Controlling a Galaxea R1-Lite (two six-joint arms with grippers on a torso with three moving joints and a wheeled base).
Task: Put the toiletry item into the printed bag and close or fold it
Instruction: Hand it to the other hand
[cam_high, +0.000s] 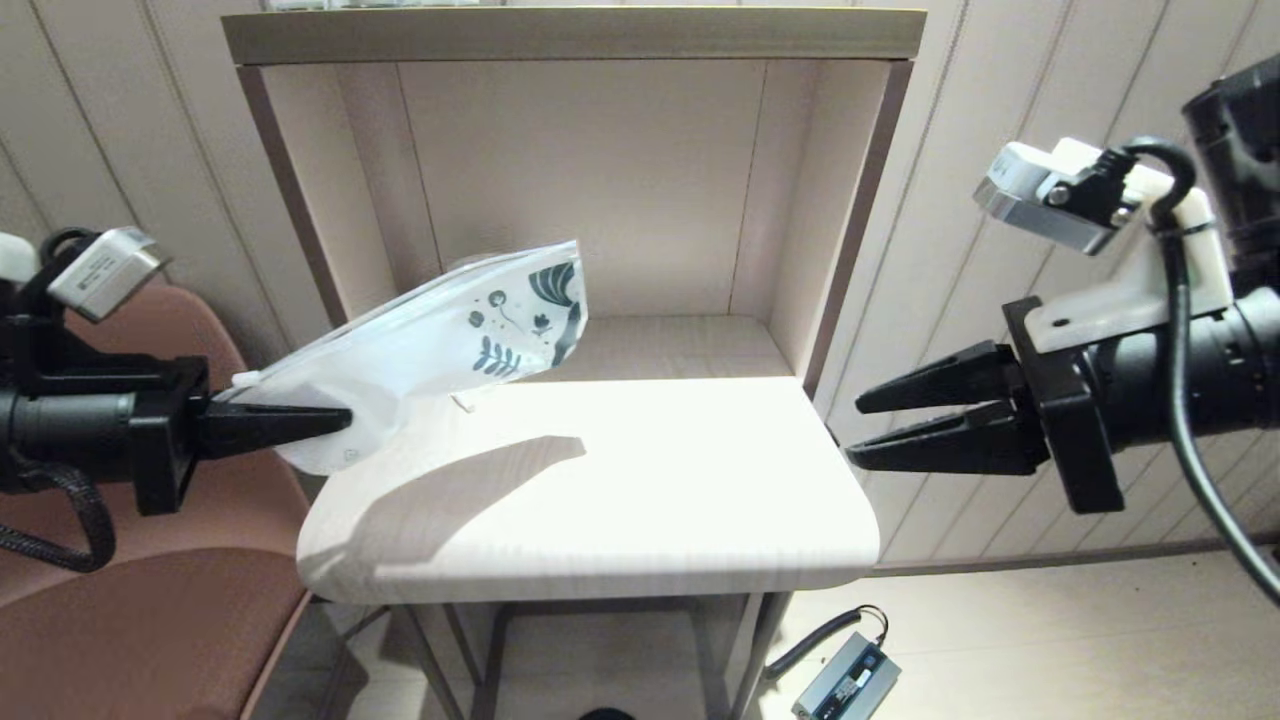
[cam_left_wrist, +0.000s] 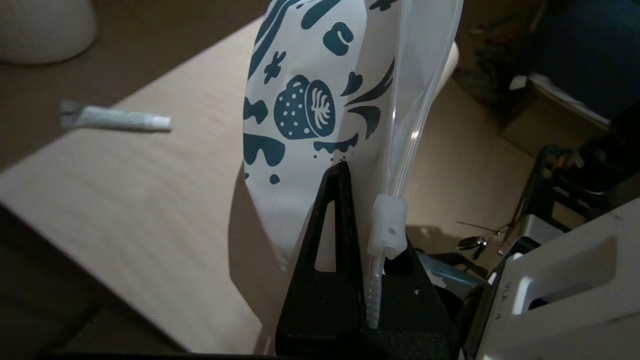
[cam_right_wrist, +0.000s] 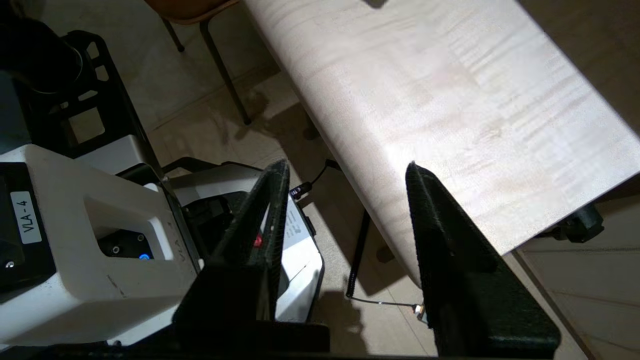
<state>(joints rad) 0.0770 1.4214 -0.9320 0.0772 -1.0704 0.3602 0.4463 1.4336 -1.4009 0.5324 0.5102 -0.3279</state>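
Observation:
The printed bag (cam_high: 440, 345), a white translucent pouch with dark blue leaf print at its far end, hangs slanted above the table's left side. My left gripper (cam_high: 345, 418) is shut on its near corner, and the zip slider (cam_left_wrist: 387, 225) sits right by the fingers (cam_left_wrist: 332, 210). The toiletry item (cam_left_wrist: 115, 119), a tiny white tube, lies on the table (cam_high: 600, 500) behind the bag; in the head view only its tip (cam_high: 462, 403) peeks out under the bag. My right gripper (cam_high: 855, 432) hovers open and empty off the table's right edge, with the table edge and floor showing between its fingers (cam_right_wrist: 425, 210).
An open shelf alcove (cam_high: 600, 200) rises behind the table. A brown chair (cam_high: 150, 600) stands at the left under my left arm. A small grey device with a cable (cam_high: 845, 680) lies on the floor. A white rounded object (cam_left_wrist: 45, 25) sits far back.

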